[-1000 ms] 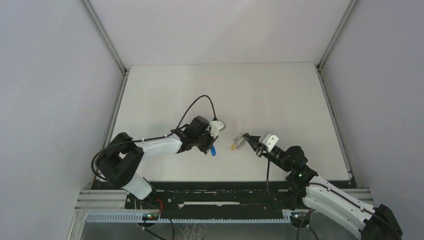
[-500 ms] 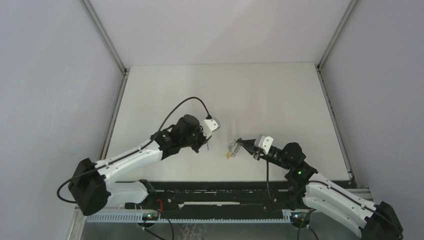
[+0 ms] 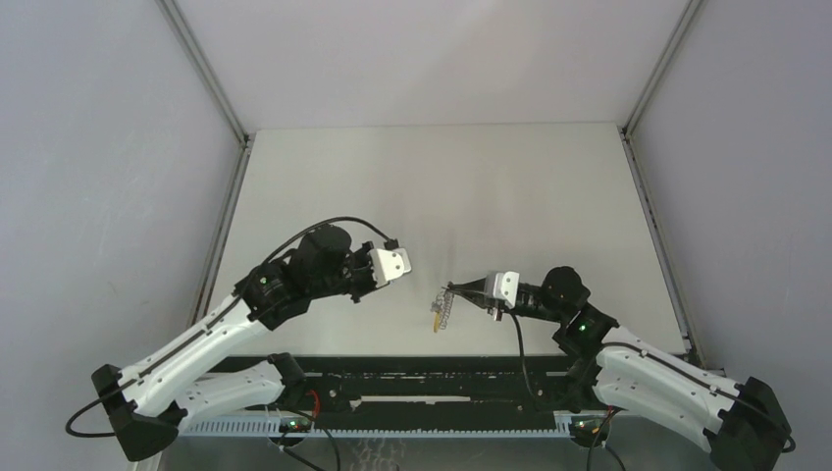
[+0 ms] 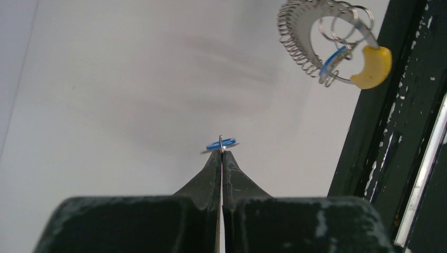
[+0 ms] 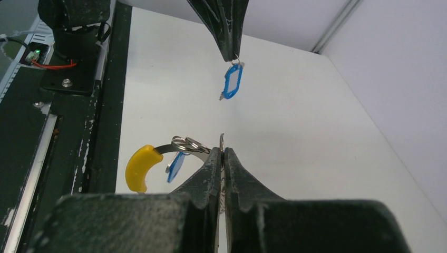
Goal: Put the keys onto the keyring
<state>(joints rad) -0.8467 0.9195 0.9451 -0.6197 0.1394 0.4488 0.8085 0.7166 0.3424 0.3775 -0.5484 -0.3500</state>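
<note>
keys [image 5: 232, 81] two, one on single keyring [image 5: 141, 167], one in left fingers [image 4: 211, 174]

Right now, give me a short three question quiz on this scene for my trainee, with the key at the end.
1. True or false: the left gripper is shut on a blue key.
2. What does the right gripper hold? A the keyring; B a loose key; C nothing.
3. How many keys already hang on the keyring?
Key: 1 true; 2 A; 3 one, the hung key.
</note>
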